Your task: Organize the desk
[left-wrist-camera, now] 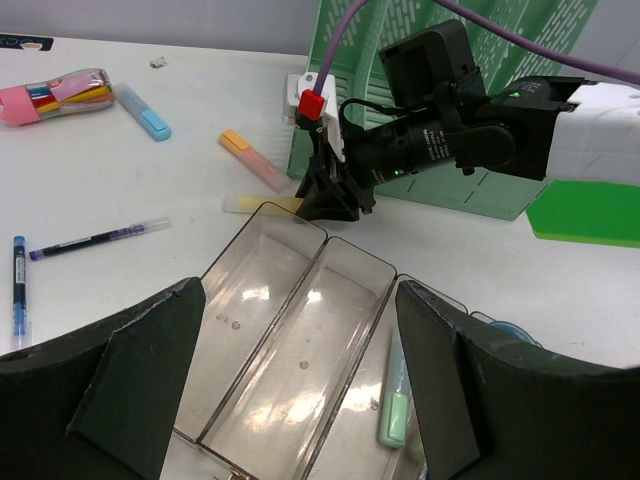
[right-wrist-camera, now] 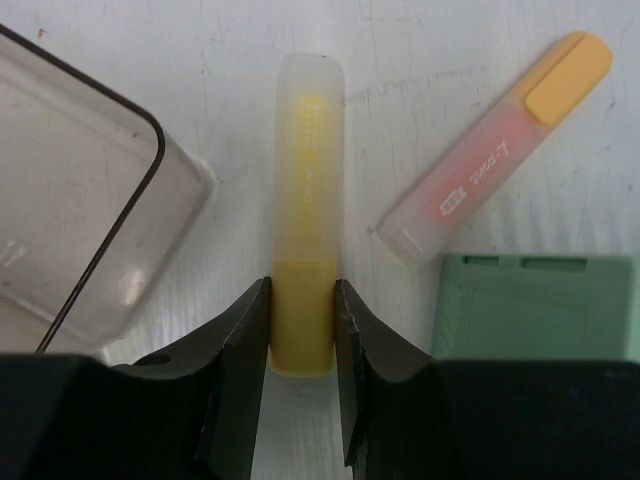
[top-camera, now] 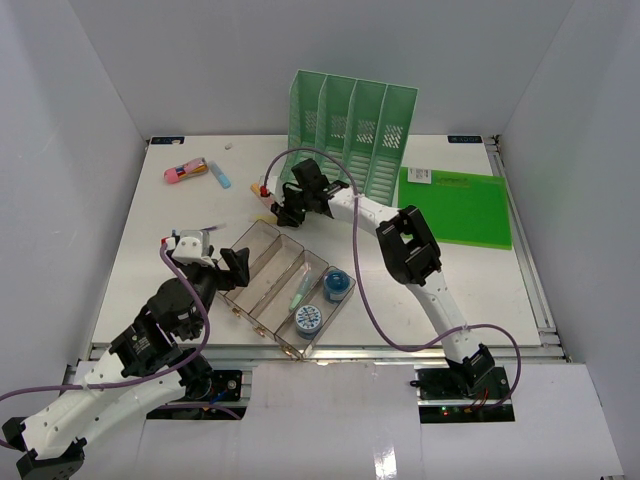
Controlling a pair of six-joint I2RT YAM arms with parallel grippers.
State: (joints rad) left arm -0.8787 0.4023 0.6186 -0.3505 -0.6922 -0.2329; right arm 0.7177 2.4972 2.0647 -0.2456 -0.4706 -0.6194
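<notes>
Two robot arms reach over a large flat white desk (top-camera: 470, 290) walled in pale grey, which fills the floor of the enclosure under everything else. The right claw (right-wrist-camera: 301, 300) is pressed down near the middle of the desk. Its two black fingers are closed on the capped end of a translucent yellow highlighter (right-wrist-camera: 309, 170), which lies flat on the surface. Just to one side of that pen sits the rounded corner of a clear plastic compartmented tray (left-wrist-camera: 250, 320). On the other side, close but apart, lies a pink highlighter with an orange cap (right-wrist-camera: 495, 150), next to the base of a green slotted file rack (top-camera: 350, 130).

The left claw (left-wrist-camera: 300, 300) hangs above the near end of the tray with its fingers spread wide, gripping nothing. Two of the tray's compartments below it hold nothing; a mint-green marker (top-camera: 300, 293) and two blue rolls (top-camera: 337, 286) lie further along. A flat green folder (top-camera: 455, 205) rests to the right of the rack. A pink pouch of pens (top-camera: 185, 172) and a blue highlighter (top-camera: 221, 178) lie at the far left.
</notes>
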